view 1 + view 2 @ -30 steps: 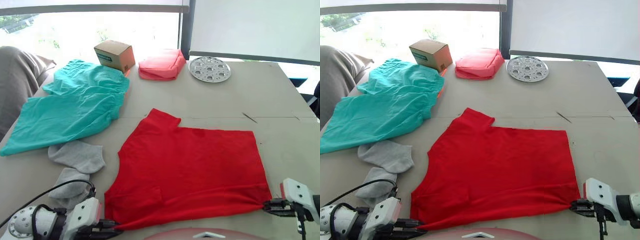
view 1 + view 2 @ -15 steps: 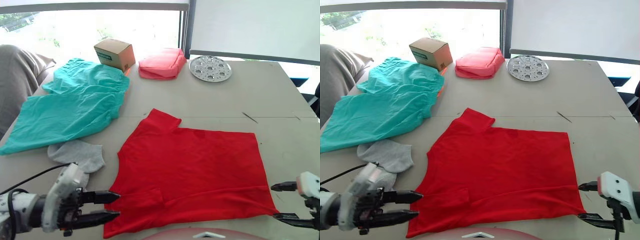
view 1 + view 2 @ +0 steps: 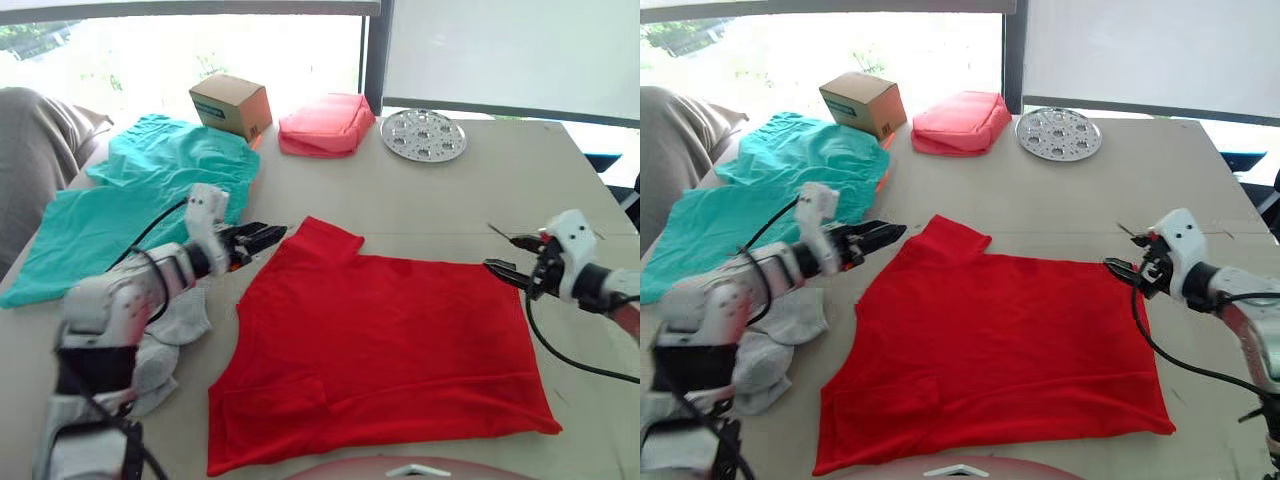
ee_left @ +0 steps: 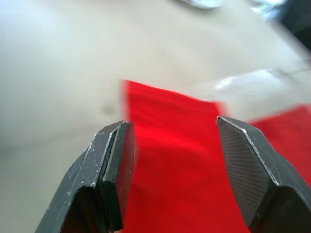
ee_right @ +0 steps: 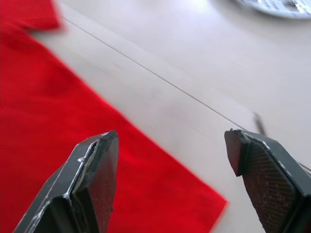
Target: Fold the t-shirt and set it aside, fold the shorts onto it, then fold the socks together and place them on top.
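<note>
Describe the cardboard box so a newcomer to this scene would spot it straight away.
Look to the far edge of the beige table, by the window. Beyond the teal-green cloth shorts and left of the coral-pink padded pouch sits a small brown cardboard box. It is the only hard, square-cornered thing there, with a green label on its side.

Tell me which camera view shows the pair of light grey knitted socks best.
The right eye view: the light grey knitted socks lie beside the bright red t-shirt, partly behind the left arm. The left eye view shows them too, more covered by that arm. The wrist views show red cloth and table instead.
</note>
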Controlling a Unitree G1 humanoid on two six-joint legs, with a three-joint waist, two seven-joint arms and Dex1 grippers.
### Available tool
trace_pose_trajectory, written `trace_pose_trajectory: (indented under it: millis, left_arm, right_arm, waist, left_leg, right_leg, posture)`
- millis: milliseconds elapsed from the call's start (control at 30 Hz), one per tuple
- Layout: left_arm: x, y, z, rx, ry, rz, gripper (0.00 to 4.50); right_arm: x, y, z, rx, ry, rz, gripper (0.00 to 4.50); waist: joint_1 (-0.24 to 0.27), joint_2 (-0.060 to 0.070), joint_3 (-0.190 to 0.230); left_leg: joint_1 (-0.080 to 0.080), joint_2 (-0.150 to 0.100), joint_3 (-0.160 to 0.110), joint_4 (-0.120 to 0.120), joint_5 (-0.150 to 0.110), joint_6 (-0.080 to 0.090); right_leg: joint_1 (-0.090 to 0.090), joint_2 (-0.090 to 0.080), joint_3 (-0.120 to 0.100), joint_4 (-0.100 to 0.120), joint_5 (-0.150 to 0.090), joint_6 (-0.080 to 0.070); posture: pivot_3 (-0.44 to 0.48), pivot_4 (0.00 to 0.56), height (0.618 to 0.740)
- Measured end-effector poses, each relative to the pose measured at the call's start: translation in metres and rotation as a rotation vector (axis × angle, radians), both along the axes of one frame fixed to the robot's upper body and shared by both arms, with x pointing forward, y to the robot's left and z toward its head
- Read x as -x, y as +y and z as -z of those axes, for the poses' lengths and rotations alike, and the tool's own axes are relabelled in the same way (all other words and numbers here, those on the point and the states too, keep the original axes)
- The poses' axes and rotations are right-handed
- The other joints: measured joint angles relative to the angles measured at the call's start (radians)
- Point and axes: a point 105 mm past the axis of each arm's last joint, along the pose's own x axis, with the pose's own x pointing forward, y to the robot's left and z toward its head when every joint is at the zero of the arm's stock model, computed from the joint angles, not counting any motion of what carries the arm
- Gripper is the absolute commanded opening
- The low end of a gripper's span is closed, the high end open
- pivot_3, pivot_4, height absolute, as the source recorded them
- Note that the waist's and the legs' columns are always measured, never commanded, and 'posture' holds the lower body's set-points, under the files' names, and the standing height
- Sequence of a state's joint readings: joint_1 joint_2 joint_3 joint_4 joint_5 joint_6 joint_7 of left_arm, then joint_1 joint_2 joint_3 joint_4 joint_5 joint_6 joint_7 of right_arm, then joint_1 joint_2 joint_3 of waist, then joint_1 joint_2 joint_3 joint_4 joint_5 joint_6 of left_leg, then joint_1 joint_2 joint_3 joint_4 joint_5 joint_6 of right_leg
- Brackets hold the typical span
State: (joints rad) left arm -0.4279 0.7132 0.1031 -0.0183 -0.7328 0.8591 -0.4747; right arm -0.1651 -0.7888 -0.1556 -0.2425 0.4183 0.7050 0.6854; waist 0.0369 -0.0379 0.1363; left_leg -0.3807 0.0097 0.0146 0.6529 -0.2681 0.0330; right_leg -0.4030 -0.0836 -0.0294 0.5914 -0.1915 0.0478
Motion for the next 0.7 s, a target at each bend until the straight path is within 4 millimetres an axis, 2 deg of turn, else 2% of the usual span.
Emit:
trace_pose_trajectory:
  millis: [33,100,167,300,400,500,633,700]
  left_arm:
    - [-0.011,-0.004,0.004,-0.017,0.004,-0.018,2.92]
    - [-0.02,-0.012,0.01,-0.018,0.024,-0.022,2.92]
    - [-0.023,-0.018,0.019,-0.031,0.068,-0.016,2.92]
    - [-0.019,-0.013,0.034,-0.017,0.166,-0.015,2.92]
    - [-0.022,-0.012,0.032,0.018,0.208,-0.003,2.92]
    - [-0.022,-0.01,0.031,0.144,0.276,0.037,2.92]
    - [-0.021,-0.019,0.031,0.279,0.372,0.099,2.92]
    - [-0.022,-0.019,0.03,0.287,0.382,0.098,2.92]
  right_arm:
    - [-0.004,0.0,0.005,-0.02,0.035,0.035,3.69]
    - [-0.007,0.004,0.011,-0.032,0.07,0.056,3.69]
    - [-0.006,0.007,0.018,-0.044,0.117,0.064,3.69]
    - [-0.001,0.005,0.024,-0.048,0.16,0.081,3.69]
    - [0.002,0.009,0.023,-0.046,0.152,0.071,3.69]
    - [0.007,0.013,0.022,-0.057,0.15,0.062,3.69]
    - [0.013,0.017,0.025,-0.072,0.16,0.052,3.69]
    - [0.014,0.019,0.026,-0.076,0.16,0.047,3.69]
  waist:
    - [0.0,0.0,0.0]
    - [0.0,0.0,0.0]
    - [-0.002,0.0,0.0]
    - [-0.012,0.0,0.0]
    - [-0.015,0.0,0.0]
    - [-0.019,0.0,-0.001]
    - [-0.02,-0.001,-0.001]
    - [-0.02,-0.001,-0.001]
  left_leg:
    - [0.001,0.0,0.0,0.001,0.0,0.0]
    - [0.0,0.0,-0.001,0.001,0.0,0.001]
    - [0.0,0.0,-0.001,0.001,0.0,0.001]
    - [0.001,0.0,-0.002,0.001,0.0,0.001]
    - [0.001,0.0,-0.002,0.001,0.0,0.001]
    - [0.001,-0.001,-0.002,0.001,0.0,0.001]
    - [0.0,-0.001,-0.005,0.001,0.0,0.001]
    - [0.0,-0.001,-0.005,0.002,0.0,0.001]
  right_leg:
    - [0.002,0.0,0.0,0.0,0.0,0.0]
    - [0.002,0.0,0.0,0.0,0.0,0.0]
    - [0.002,0.0,0.0,0.001,0.001,0.002]
    - [0.002,0.0,-0.001,0.001,0.002,0.004]
    - [0.002,0.0,-0.001,0.001,0.002,0.004]
    - [0.002,0.0,-0.001,0.001,0.002,0.004]
    - [0.002,0.0,-0.002,0.002,0.002,0.005]
    - [0.002,0.0,-0.003,0.001,0.002,0.005]
  posture:
    - [0.0,0.15,0.739]
    - [0.0,0.15,0.739]
    - [0.0,0.15,0.739]
    - [0.0,0.15,0.739]
    - [0.0,0.15,0.739]
    - [0.0,0.15,0.739]
    - [0.0,0.15,0.739]
    - [0.0,0.15,0.739]
